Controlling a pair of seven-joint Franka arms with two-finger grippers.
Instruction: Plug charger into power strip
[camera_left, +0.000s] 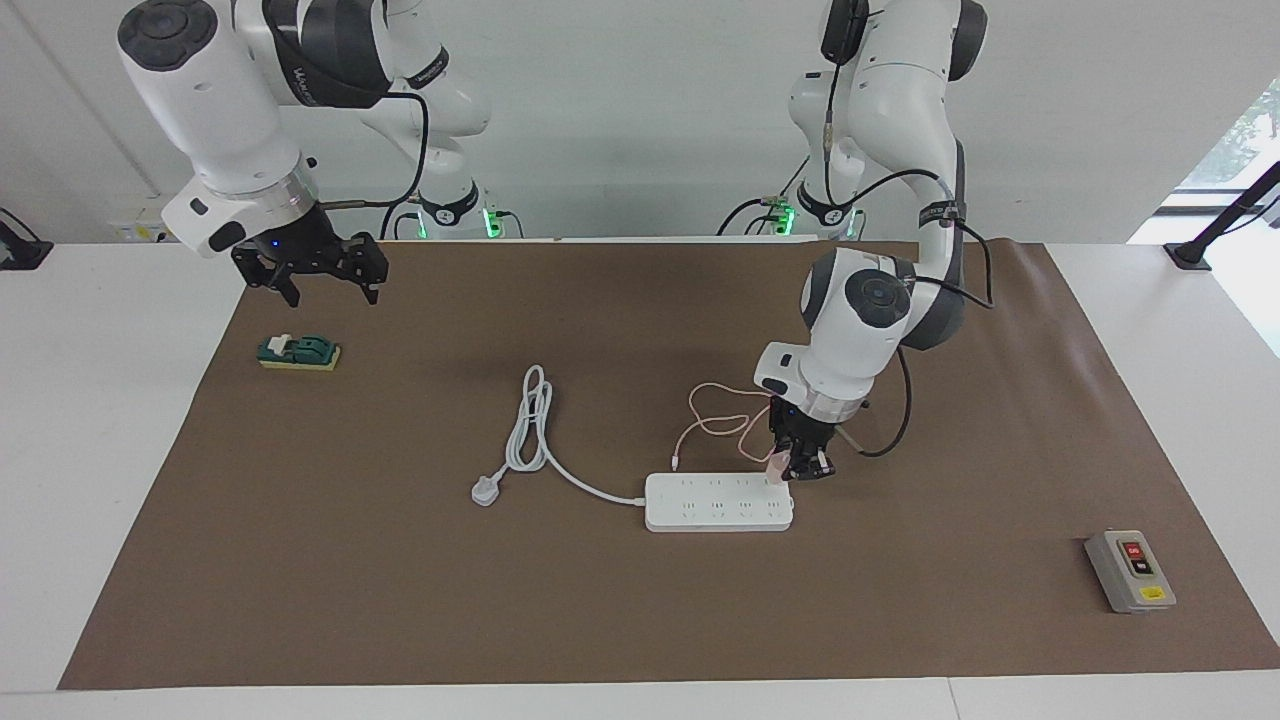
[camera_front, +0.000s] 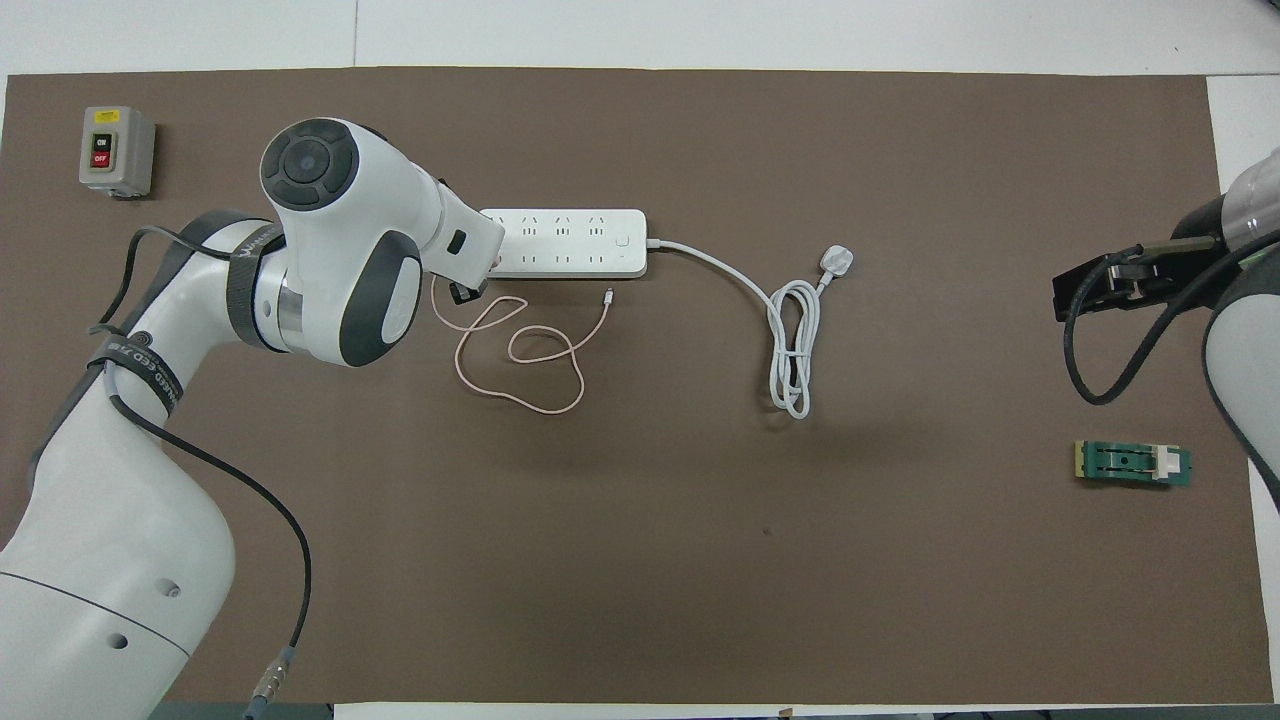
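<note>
The small pale pink cube-shaped charger (camera_left: 773, 466) is up at the corner of the long flat white rectangular power strip (camera_left: 718, 502) that lies nearest the left arm's base. Its thin pink cable (camera_front: 520, 360) loops loosely over the brown tabletop (camera_left: 640, 600), nearer the robots than the strip. The strip lies flat, sockets upward, and its thick white cord (camera_left: 540, 440) runs toward the right arm's end.

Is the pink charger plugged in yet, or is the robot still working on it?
Not yet. The left gripper has picked up the charger and holds it at the end of the power strip nearest the left arm. Pushing it into a socket is left. The right gripper waits, open, high up, off to the side of the green block.
</note>
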